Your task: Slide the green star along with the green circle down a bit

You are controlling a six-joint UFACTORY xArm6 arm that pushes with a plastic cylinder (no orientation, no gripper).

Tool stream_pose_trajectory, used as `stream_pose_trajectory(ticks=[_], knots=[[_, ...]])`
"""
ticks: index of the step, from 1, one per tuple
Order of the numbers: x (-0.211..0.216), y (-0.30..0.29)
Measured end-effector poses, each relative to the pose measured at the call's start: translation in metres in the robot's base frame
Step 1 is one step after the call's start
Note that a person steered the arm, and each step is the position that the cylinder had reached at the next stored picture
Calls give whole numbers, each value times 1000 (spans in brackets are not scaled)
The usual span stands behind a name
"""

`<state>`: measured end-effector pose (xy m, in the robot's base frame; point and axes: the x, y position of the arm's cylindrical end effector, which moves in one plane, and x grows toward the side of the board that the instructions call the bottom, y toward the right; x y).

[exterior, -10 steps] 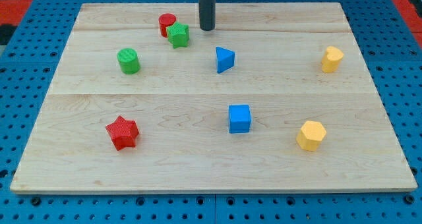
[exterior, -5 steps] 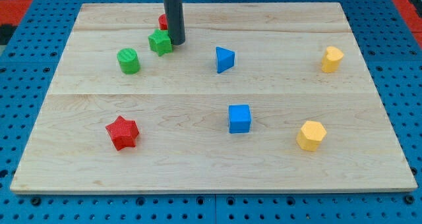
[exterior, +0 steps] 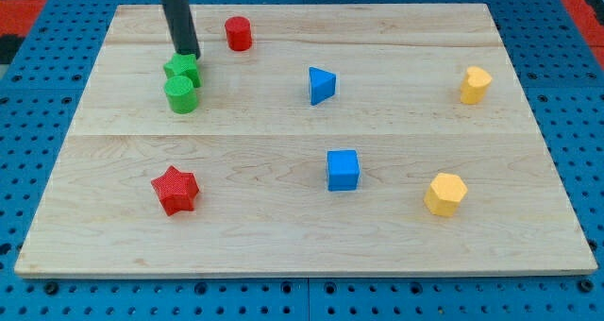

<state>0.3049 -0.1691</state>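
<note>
The green star (exterior: 184,71) sits at the upper left of the wooden board (exterior: 283,217), touching the green circle (exterior: 180,94) just below it. My tip (exterior: 188,54) rests against the top edge of the green star, with the dark rod rising toward the view's top left. The red circle (exterior: 238,33) stands apart to the right of my tip.
A blue triangle (exterior: 321,84) lies right of the green pair. A red star (exterior: 175,190) is at the lower left, a blue cube (exterior: 343,169) at centre, a yellow hexagon (exterior: 444,194) at lower right and another yellow block (exterior: 475,84) at the far right.
My tip has swept left from beside the red circle, pushing the green star left and down until it touches the green circle. The red circle now stands clear.
</note>
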Motion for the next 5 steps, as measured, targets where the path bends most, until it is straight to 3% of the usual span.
stream_pose_trajectory(ticks=[3, 4, 5], knots=[[28, -20], [35, -10], [52, 41]])
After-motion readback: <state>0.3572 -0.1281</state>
